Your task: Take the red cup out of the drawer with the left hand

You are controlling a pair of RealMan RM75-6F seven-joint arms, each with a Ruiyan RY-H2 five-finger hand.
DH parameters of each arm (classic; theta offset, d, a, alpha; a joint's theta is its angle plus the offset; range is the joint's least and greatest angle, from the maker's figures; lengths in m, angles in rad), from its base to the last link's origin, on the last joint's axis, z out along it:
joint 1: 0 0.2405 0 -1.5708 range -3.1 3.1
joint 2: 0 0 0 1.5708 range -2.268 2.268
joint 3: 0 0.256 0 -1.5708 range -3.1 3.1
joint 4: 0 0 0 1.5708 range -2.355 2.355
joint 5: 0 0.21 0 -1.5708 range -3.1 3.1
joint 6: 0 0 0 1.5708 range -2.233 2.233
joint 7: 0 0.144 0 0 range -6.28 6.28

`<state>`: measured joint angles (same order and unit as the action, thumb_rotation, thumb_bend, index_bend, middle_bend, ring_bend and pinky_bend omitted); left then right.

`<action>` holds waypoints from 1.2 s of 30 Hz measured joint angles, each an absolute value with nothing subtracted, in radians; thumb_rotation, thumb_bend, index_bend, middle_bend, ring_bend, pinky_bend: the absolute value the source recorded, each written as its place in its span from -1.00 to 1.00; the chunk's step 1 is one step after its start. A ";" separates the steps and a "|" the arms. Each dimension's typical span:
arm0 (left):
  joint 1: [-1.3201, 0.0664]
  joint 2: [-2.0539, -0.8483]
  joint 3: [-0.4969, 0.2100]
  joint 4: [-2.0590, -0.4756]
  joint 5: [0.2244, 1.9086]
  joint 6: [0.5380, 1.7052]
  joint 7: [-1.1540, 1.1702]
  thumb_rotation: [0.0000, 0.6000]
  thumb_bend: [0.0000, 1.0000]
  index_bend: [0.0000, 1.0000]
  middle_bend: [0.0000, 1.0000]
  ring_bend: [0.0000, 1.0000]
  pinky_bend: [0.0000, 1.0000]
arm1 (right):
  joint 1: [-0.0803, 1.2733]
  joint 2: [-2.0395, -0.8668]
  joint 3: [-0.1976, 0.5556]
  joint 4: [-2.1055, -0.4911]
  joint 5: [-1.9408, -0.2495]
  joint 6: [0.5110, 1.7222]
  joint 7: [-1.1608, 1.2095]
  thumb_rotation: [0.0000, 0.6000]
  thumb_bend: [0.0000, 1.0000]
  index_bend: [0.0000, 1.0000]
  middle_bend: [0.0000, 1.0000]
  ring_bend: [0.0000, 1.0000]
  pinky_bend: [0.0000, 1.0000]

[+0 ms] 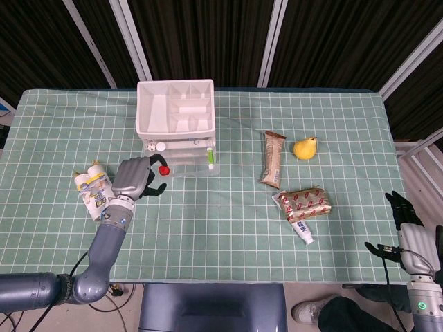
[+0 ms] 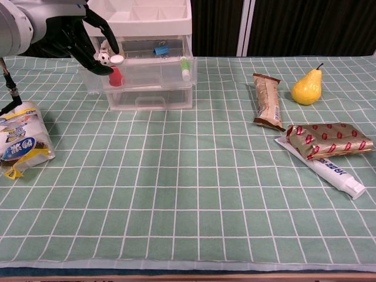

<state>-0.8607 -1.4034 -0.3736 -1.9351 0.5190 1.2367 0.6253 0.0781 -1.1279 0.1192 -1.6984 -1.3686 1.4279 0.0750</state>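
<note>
Currently my left hand's (image 2: pixel 82 38) fingers (image 2: pixel 103 66) curl beside the small red plastic cup (image 2: pixel 116 76) in the open clear drawer (image 2: pixel 147 73); I cannot tell if they grip it. Risk: fingers nudging the cup deeper. Head view alone shows my right hand (image 1: pixel 408 232) idle, fingers apart, at the table's (image 1: pixel 221 221) edge.

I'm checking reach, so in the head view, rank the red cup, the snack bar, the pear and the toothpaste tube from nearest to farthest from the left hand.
From the left hand:
1. Red cup, at its fingertips.
2. Snack bar, right of the drawers.
3. Toothpaste tube and pear, far right: too close to call.
</note>
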 measured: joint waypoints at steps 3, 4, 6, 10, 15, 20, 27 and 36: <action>-0.878 -1.393 -0.374 -1.935 0.530 1.232 0.647 1.00 -0.64 -0.27 1.00 1.00 1.00 | 0.078 -1.128 0.119 -1.699 -1.369 1.428 0.075 1.00 -0.87 -1.00 -1.00 -1.00 -0.54; -0.885 -1.387 -0.375 -1.935 0.533 1.229 0.657 1.00 -0.64 -0.27 1.00 1.00 1.00 | 0.078 -1.128 0.119 -1.699 -1.369 1.428 0.075 1.00 -0.87 -1.00 -1.00 -1.00 -0.54; -0.898 -1.377 -0.375 -1.934 0.533 1.221 0.676 1.00 -0.64 -0.25 1.00 1.00 1.00 | 0.078 -1.128 0.120 -1.699 -1.367 1.428 0.076 1.00 -0.87 -1.00 -1.00 -1.00 -0.54; -0.941 -1.339 -0.373 -1.924 0.522 1.183 0.747 1.00 -0.63 -0.17 1.00 1.00 1.00 | 0.078 -1.127 0.120 -1.698 -1.365 1.427 0.078 1.00 -0.87 -1.00 -1.00 -1.00 -0.54; -1.002 -1.291 -0.369 -1.890 0.478 1.142 0.843 1.00 -0.62 -0.10 1.00 1.00 1.00 | 0.078 -1.128 0.120 -1.699 -1.366 1.426 0.077 1.00 -0.87 -1.00 -1.00 -1.00 -0.54; -1.056 -1.254 -0.355 -1.854 0.401 1.093 0.915 1.00 -0.64 -0.10 1.00 1.00 1.00 | 0.078 -1.127 0.120 -1.699 -1.366 1.427 0.078 1.00 -0.87 -1.00 -1.00 -1.00 -0.54; -1.090 -1.195 -0.301 -1.782 0.514 0.925 0.945 1.00 -0.75 -0.10 1.00 1.00 1.00 | 0.078 -1.128 0.120 -1.699 -1.364 1.426 0.078 1.00 -0.87 -1.00 -1.00 -1.00 -0.54; -1.107 -1.131 -0.253 -1.656 0.893 0.669 0.832 1.00 -0.88 -0.12 1.00 1.00 1.00 | 0.077 -1.128 0.121 -1.700 -1.361 1.426 0.077 1.00 -0.87 -1.00 -1.00 -1.00 -0.54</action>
